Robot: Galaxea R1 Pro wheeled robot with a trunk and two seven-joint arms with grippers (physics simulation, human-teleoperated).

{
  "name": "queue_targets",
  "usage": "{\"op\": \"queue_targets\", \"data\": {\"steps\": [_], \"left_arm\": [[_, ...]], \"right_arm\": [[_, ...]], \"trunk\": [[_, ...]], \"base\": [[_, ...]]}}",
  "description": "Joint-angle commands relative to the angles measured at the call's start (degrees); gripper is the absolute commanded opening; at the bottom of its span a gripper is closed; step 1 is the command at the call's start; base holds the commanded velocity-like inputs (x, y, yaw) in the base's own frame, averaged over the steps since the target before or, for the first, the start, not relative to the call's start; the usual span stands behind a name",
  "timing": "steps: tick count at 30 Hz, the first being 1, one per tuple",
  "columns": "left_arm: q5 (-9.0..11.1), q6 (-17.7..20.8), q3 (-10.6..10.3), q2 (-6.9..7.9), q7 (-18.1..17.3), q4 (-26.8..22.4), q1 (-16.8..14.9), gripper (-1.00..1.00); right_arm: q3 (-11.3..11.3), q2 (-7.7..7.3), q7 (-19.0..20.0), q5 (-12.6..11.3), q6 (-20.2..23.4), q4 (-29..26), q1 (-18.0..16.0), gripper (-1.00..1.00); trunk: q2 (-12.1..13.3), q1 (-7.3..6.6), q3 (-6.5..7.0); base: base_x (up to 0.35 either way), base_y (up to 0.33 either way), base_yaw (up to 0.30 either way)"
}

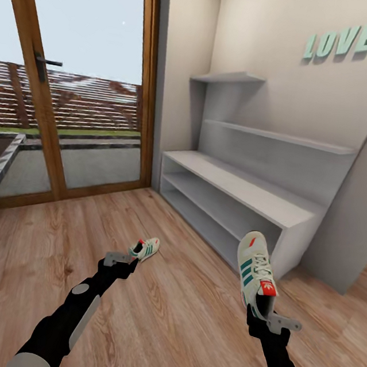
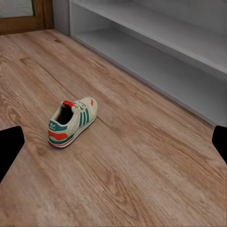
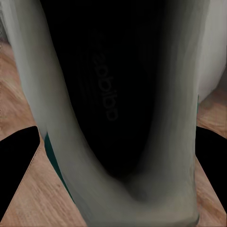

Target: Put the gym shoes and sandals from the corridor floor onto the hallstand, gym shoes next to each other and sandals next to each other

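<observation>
The right gripper [image 1: 266, 311] has its fingers pinching the heel of one shoe [image 1: 256, 268], held off the floor [image 1: 177, 321] just near the right end of the rack [image 1: 246, 194], toe pointing away. The left gripper [image 1: 120, 260] has its fingers spread, hovering over the second shoe [image 2: 72, 122], which sits upright on the floor left of the rack. A sneaker is probably light, with a soft upper that squashes; the firmer heel collar looks the safest hold.

Shoes [image 1: 256, 268] [image 2: 72, 122]: cream with teal stripes, red-orange patches. Rack [image 1: 251, 195]: pale grey. Floor [image 1: 160, 319]: light brown wood grain. Letters [image 1: 340, 42]: teal.
</observation>
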Motion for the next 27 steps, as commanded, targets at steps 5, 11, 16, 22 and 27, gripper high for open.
{"op": "queue_targets", "data": {"steps": [5,11,16,22,27], "left_arm": [[0.35,0.36,0.04,-0.01,-0.19,-0.07,0.02,1.0],[0.4,0.34,0.04,-0.01,-0.19,-0.07,-0.01,1.0],[0.37,0.34,0.04,-0.01,-0.19,-0.07,0.01,1.0],[0.36,0.34,0.04,-0.01,-0.19,-0.07,0.01,1.0],[0.37,0.34,0.04,-0.01,-0.19,-0.07,-0.01,1.0]], "right_arm": [[0.01,0.0,-0.07,0.06,-0.13,-0.01,-0.02,-1.0],[0.0,0.0,-0.05,0.06,-0.13,0.0,-0.02,-1.0],[0.0,0.0,-0.04,0.06,-0.13,0.0,-0.02,-1.0],[0.0,0.0,-0.03,0.06,-0.13,0.0,-0.02,-1.0],[0.0,0.0,-0.02,0.06,-0.13,0.0,-0.02,-1.0]], "trunk": [[-0.02,0.02,-0.06],[-0.02,0.02,-0.06],[-0.02,0.02,-0.06],[-0.02,0.02,-0.06],[-0.02,0.02,-0.06]], "base": [[0.309,0.201,-0.131],[0.298,0.212,-0.279],[0.288,0.222,-0.18],[0.283,0.229,-0.025],[0.275,0.24,-0.003]]}}
